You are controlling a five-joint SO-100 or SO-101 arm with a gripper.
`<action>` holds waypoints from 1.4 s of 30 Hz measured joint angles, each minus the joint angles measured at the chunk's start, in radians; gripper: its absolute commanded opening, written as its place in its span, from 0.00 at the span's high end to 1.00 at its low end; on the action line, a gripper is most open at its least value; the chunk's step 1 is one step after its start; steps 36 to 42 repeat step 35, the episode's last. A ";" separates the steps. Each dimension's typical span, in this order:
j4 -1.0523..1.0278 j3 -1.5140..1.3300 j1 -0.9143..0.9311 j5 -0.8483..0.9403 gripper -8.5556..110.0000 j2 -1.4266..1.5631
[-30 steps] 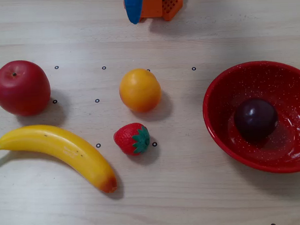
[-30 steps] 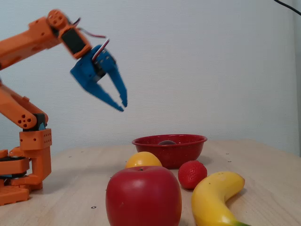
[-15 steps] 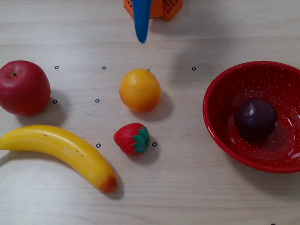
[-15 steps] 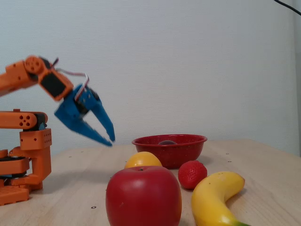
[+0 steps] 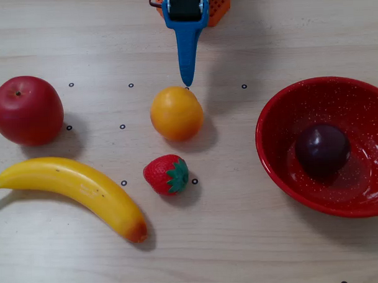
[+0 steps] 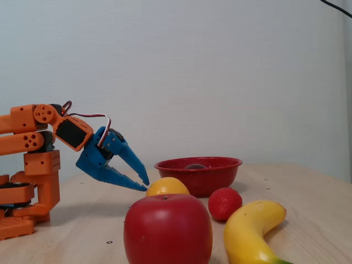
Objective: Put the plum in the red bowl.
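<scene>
The dark purple plum (image 5: 321, 149) lies inside the red speckled bowl (image 5: 361, 93) at the right of the table in a fixed view. In the side-on fixed view only the plum's top (image 6: 194, 165) shows above the bowl's rim (image 6: 198, 177). My blue gripper (image 5: 187, 81) reaches in from the top edge, its tip just above the orange and well left of the bowl. From the side the gripper (image 6: 146, 187) hangs low over the table with its fingertips together and nothing between them.
An orange (image 5: 176, 113) sits right under the gripper tip. A strawberry (image 5: 166, 174) lies below it, a banana (image 5: 72, 186) at lower left and a red apple (image 5: 26, 110) at far left. The orange arm base (image 6: 33, 181) stands at the left in the side-on view.
</scene>
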State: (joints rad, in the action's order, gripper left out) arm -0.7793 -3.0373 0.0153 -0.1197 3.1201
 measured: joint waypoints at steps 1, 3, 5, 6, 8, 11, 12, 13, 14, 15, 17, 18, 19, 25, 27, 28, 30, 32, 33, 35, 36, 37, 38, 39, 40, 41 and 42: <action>-0.026 0.000 0.000 0.002 0.93 0.011; -0.072 -0.002 0.002 0.003 0.93 0.018; -0.089 -0.002 0.002 0.003 0.93 0.021; -0.094 -0.002 0.002 0.003 0.93 0.029; -0.110 -0.002 0.002 0.003 0.93 0.061; -0.155 -0.002 0.002 0.026 0.93 0.069; -0.155 -0.002 0.002 0.028 0.93 0.069; -0.155 -0.002 0.002 0.031 0.93 0.071; -0.155 -0.002 0.002 0.037 0.93 0.072; -0.155 -0.002 0.002 0.041 0.93 0.071; -0.155 -0.002 0.002 0.041 0.93 0.071; -0.155 -0.002 0.002 0.041 0.93 0.071; -0.155 -0.002 0.002 0.041 0.93 0.069; -0.155 -0.002 0.002 0.041 0.93 0.069; -0.155 -0.002 0.002 0.041 0.93 0.069; -0.155 -0.002 0.002 0.041 0.93 0.069; -0.155 -0.002 0.002 0.041 0.93 0.069; -0.155 -0.002 0.002 0.041 0.93 0.069; -0.155 -0.002 0.002 0.041 0.93 0.069; -0.155 -0.002 0.002 0.041 0.93 0.069; -0.155 -0.002 0.002 0.041 0.93 0.069; -0.155 -0.002 0.002 0.041 0.93 0.069; -0.155 -0.002 0.002 0.041 0.93 0.069; -0.155 -0.002 0.002 0.041 0.93 0.069; -0.155 -0.002 0.002 0.041 0.93 0.069; -0.155 -0.002 0.002 0.041 0.93 0.069; -0.155 -0.002 0.002 0.041 0.93 0.069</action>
